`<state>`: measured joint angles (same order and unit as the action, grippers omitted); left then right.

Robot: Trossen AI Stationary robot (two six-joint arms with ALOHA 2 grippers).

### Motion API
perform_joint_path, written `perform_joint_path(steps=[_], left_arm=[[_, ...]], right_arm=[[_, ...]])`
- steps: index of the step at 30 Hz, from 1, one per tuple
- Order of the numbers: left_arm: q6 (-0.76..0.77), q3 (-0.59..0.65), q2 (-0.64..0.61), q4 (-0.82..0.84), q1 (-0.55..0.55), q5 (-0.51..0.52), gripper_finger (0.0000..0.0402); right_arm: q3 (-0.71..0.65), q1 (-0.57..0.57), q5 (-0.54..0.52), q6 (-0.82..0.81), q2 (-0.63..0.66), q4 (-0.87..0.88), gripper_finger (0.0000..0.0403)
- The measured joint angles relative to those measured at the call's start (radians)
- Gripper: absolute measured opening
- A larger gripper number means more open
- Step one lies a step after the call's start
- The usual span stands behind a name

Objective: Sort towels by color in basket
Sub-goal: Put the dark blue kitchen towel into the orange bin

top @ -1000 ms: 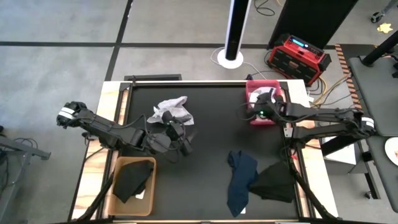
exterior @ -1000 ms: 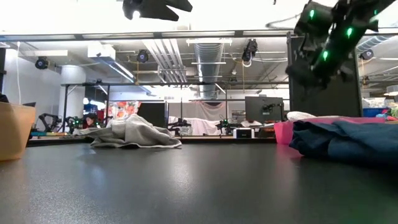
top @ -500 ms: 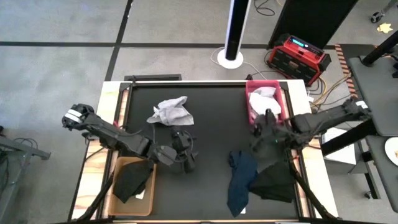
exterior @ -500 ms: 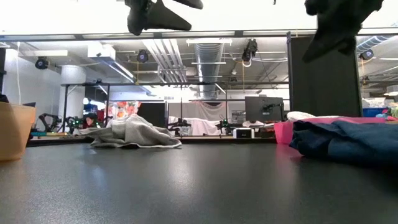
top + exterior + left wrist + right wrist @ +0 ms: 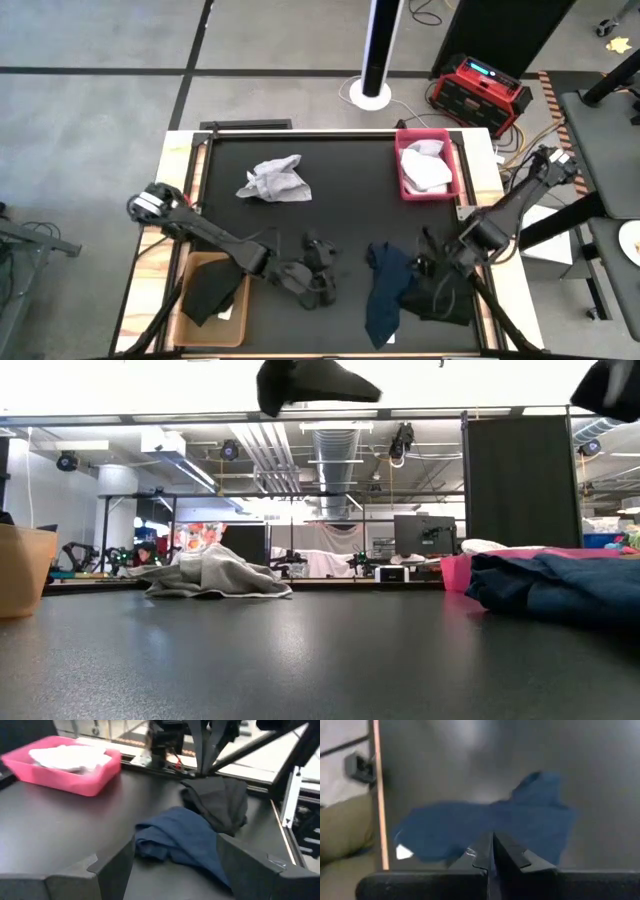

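Both arms have swung toward the navy towel (image 5: 386,290): left gripper (image 5: 322,278) fingers apart, right gripper (image 5: 432,268) fingers together, apparently empty.

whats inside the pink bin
The pink bin holds light grey or white towels, bunched together. How many there are, and anything beneath them, is covered.

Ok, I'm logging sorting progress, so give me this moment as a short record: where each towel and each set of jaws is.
pink plastic basket: holds white towel
tan basket: holds black cloth towel
light grey crumpled towel: loose on table, far side
navy blue towel: loose on table, near right
second black towel: beside the navy one
left gripper: jaws open, empty, near the navy towel
right gripper: jaws shut, empty, above the towels
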<state>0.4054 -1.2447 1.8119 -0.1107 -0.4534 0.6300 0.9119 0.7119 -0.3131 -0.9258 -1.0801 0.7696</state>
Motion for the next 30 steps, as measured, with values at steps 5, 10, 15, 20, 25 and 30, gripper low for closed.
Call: perform_joint_path(steps=[5, 10, 15, 20, 25, 30], left_arm=[[0.089, -0.156, 0.115, 0.138, -0.004, -0.11, 0.0265], [0.204, -0.258, 0.219, 0.198, -0.007, -0.123, 0.0265], [0.311, -0.333, 0.315, 0.208, -0.004, -0.145, 0.0265], [0.375, -0.404, 0.379, 0.246, 0.001, -0.144, 0.0265], [0.397, -0.46, 0.435, 0.257, 0.015, -0.142, 0.0265], [0.408, -0.532, 0.502, 0.259, 0.043, -0.144, 0.0265]], right_arm=[[0.016, 0.077, 0.035, -0.067, -0.055, 0.005, 0.0009], [0.018, 0.136, 0.033, -0.111, -0.069, 0.009, 0.0009], [0.018, 0.17, 0.023, -0.113, -0.068, 0.011, 0.0009], [0.018, 0.174, 0.005, -0.098, -0.069, 0.016, 0.0009], [0.018, 0.174, 0.002, -0.075, -0.068, 0.021, 0.0009], [0.018, 0.174, 0.002, -0.057, -0.068, 0.027, 0.0009]])
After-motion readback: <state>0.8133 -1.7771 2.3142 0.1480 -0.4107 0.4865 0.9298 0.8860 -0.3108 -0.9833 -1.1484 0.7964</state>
